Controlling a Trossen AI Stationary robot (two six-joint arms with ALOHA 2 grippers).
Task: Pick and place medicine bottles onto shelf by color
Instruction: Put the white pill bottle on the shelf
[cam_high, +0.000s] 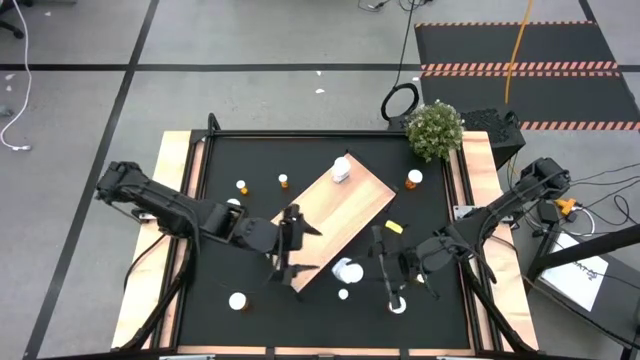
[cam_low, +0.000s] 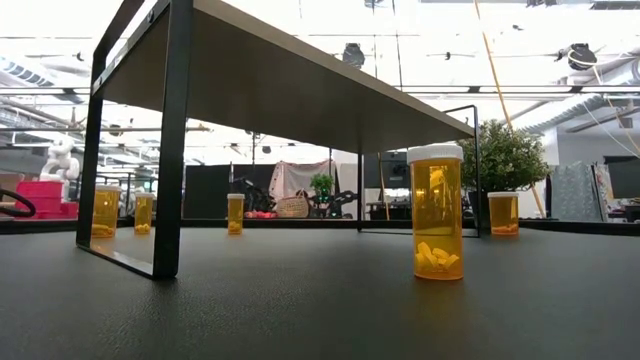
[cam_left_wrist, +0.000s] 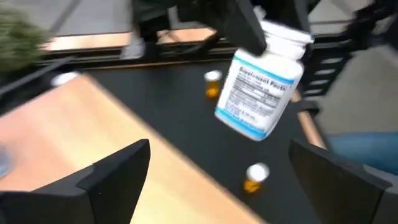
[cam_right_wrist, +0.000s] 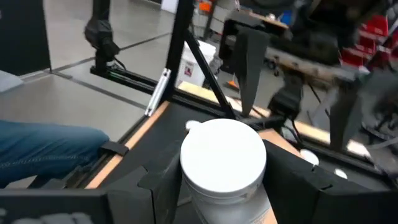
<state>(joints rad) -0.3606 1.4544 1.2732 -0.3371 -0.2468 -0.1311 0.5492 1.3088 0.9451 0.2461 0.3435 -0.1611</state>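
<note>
Now the right gripper (cam_high: 385, 268), lower right of the high view, is clamped on a white bottle (cam_high: 348, 269) beside the shelf (cam_high: 335, 215). The left gripper (cam_high: 295, 245), at the shelf's lower edge, stands wide apart and empty. Next, I judge, the bottle must be lifted onto the shelf beside the other white one (cam_high: 341, 171).

A black mat (cam_high: 220, 290) covers the table, with bare pale wood (cam_high: 178, 160) showing along both sides. The shelf (cam_high: 345, 215) stands on the mat at a slant, and one white bottle (cam_high: 341, 172) sits on its top near the far corner. Orange bottles (cam_high: 283, 181) stand scattered on the mat around it. A small plant (cam_high: 435, 130) sits at the far right corner.
</note>
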